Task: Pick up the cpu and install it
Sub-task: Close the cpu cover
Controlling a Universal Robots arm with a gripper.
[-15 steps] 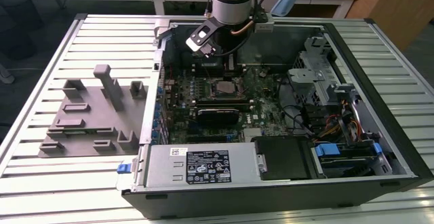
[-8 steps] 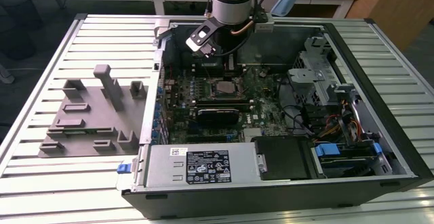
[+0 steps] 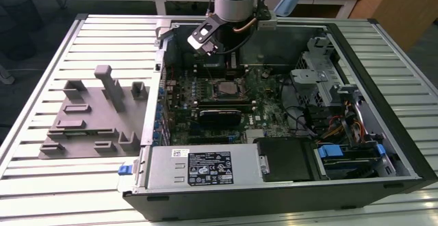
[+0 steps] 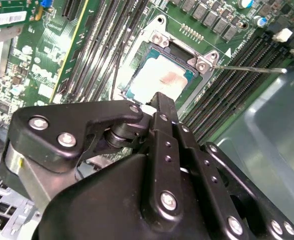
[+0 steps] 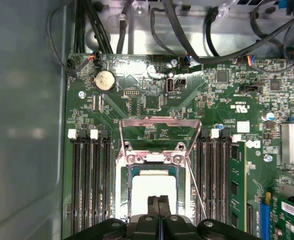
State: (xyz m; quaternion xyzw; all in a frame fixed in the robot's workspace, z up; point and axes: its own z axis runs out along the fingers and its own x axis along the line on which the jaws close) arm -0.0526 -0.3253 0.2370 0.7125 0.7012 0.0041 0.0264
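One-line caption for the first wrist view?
Gripper, jaws together, over the cpu lying in the open motherboard socket.

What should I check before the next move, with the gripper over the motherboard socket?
1. Pale silver square cpu lies inside the motherboard socket: ok.
2. Hinged metal load plate stands open, off the cpu: ok.
3. Thin metal lever unlatched, swung aside: ok.
4. Black gripper shut, holding nothing, above the cpu: ok.
5. Gripper touching the cpu: cannot tell.
6. Cpu seated flat: cannot tell.
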